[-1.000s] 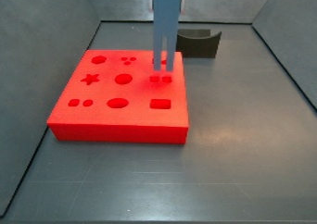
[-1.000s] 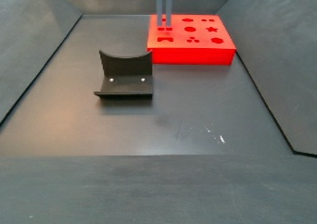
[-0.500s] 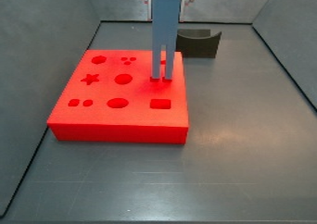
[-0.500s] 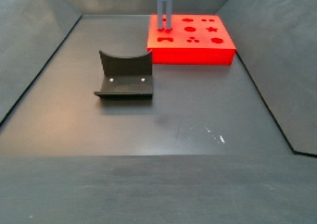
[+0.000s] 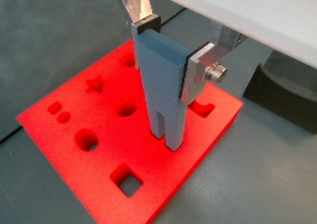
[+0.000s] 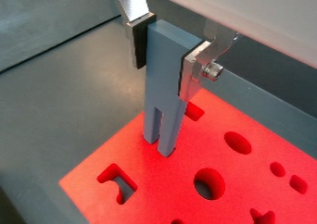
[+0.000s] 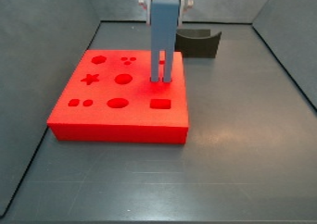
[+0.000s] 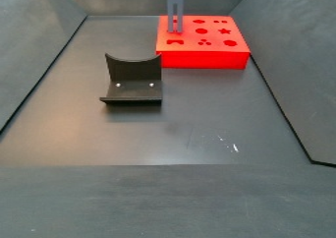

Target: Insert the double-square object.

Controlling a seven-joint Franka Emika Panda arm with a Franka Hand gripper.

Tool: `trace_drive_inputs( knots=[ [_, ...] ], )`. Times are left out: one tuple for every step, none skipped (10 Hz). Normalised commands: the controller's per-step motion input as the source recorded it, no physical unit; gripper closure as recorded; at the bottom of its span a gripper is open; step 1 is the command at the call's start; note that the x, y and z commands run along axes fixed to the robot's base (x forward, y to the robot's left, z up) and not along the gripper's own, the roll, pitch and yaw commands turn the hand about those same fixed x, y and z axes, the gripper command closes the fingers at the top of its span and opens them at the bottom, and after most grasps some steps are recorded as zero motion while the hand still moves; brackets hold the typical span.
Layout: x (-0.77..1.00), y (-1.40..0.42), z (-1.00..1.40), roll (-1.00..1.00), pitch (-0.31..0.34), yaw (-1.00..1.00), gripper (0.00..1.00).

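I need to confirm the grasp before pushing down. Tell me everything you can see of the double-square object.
The double-square object is a tall blue-grey piece, plastic by its matte look, whose lower end forks into two square prongs. It stands upright, clamped near its top between the fingers of the gripper, over the red block. In both wrist views its prongs meet the block's top at the double-square hole.
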Motion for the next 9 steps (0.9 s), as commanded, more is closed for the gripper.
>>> trace_drive_inputs(
  knots=[
    [0.02,-0.01,-0.31,0.0,-0.093,0.01,1.0],
    [0.02,0.0,-0.38,0.0,-0.111,0.02,1.0],
    [0.01,0.0,-0.53,0.0,-0.169,0.01,1.0],
    [0.0,0.0,-0.77,0.0,-0.233,0.0,1.0],
    [0.0,0.0,-0.76,0.0,-0.24,0.01,1.0],
    [0.0,0.0,-0.75,-0.02,-0.249,0.01,1.0],
    [0.0,0.0,-0.74,-0.02,-0.257,0.0,1.0],
    [0.0,0.0,-0.68,-0.03,-0.28,0.01,1.0],
    [0.0,0.0,0.0,0.0,0.0,0.0,1.0]
  ],
)
